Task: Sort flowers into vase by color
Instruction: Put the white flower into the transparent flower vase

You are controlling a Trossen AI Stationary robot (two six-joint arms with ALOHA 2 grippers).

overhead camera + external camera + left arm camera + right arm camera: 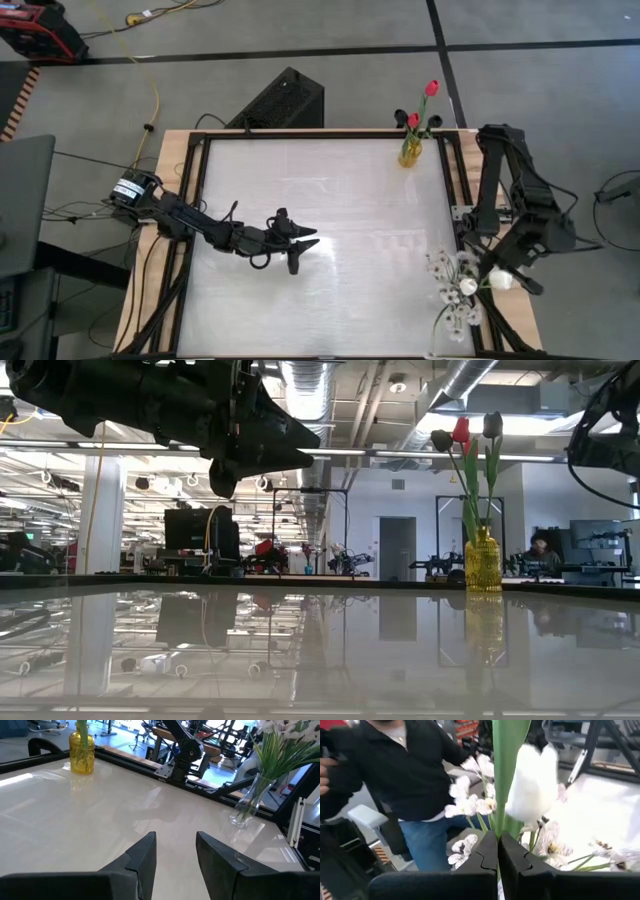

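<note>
Pinched shut at the bottom centre of the right wrist view: right gripper, dark fingers closed on the green stem of a white tulip, bloom just above and right of the grip. Held high on the stem, probably so the head stays uncrushed and the stem end can be steered. Behind, left of centre, sprigs of white blossoms; farther back, upper left, a person in dark top and jeans, away from the work.

Left wrist view next. At bottom centre, left gripper parted, nothing between the fingers, hovering over bare table. At upper left a yellow vase; at right a clear vase full of green stems and white blooms. Seemingly waiting its turn.

High view. Left gripper mid-frame, slightly left and low; right gripper at lower right, carrying the white tulip just beside the clear vase with its white bunch. Likely heading there, white to white. Yellow vase at top, right of centre, holding red tulips and two dark tulips, well apart from the whites, so colours kept separate.

Low view. Left arm across upper left; yellow vase right of centre, red and dark heads upright above it. White tulip not seen here.
</note>
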